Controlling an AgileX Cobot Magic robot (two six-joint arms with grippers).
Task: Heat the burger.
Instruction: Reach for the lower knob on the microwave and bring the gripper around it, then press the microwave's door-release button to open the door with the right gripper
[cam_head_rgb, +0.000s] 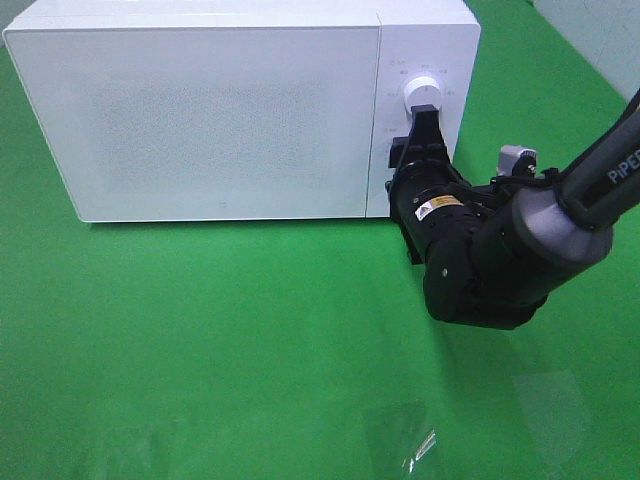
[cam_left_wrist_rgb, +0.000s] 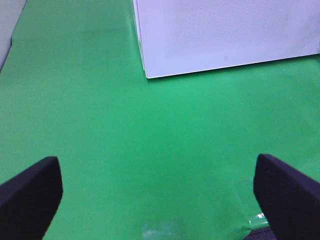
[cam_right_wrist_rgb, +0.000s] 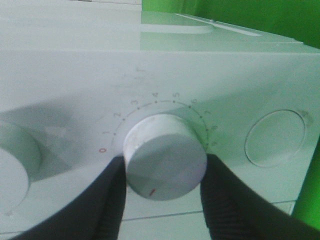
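Green counter (cam_head_rgb: 200, 350), smooth and faintly glossy, gives the white microwave (cam_head_rgb: 425, 30) little hold: an off-axis twist from the right end effector (cam_head_rgb: 424, 108), clamped on the timer dial (cam_right_wrist_rgb: 165, 167), could skid it or slip the pads (cam_right_wrist_rgb: 112, 200). The left end effector (cam_left_wrist_rgb: 160, 197) hangs wide open. The burger is unseen, probably behind the shut door (cam_head_rgb: 200, 120) beside the right end effector.
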